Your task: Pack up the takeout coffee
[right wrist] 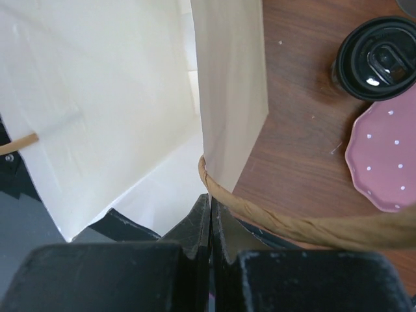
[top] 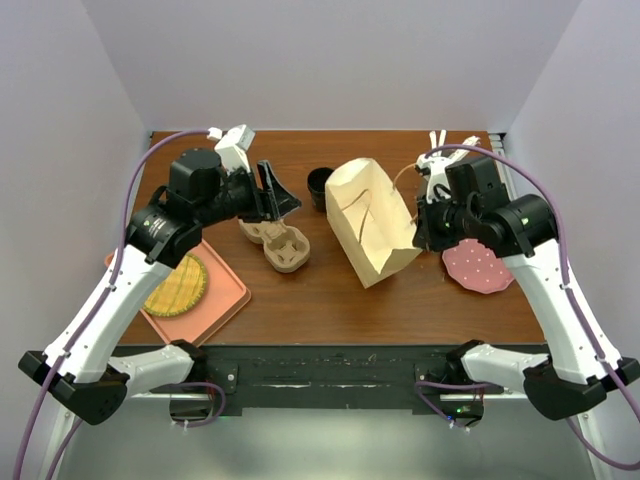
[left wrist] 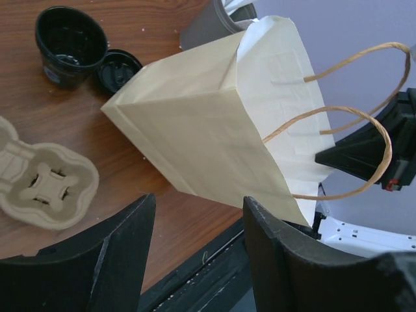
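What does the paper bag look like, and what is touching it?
The paper bag is made of cream-coloured, creased paper and has twisted brown paper handles. It sits in the middle of the wooden table, tipped at a slant, with its open mouth turned toward the right arm. The right gripper has its fingers shut on the bag's rim beside one handle. The part of the inside that shows looks bare.

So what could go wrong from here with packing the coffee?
1. The right gripper is shut only on the rim of the bag; the tilted bag may slip or tip.
2. The coffee stands right beside the plate, so a grasp may knock the plate.
3. The left gripper is open near the lidless cup, a possible wrong pick.
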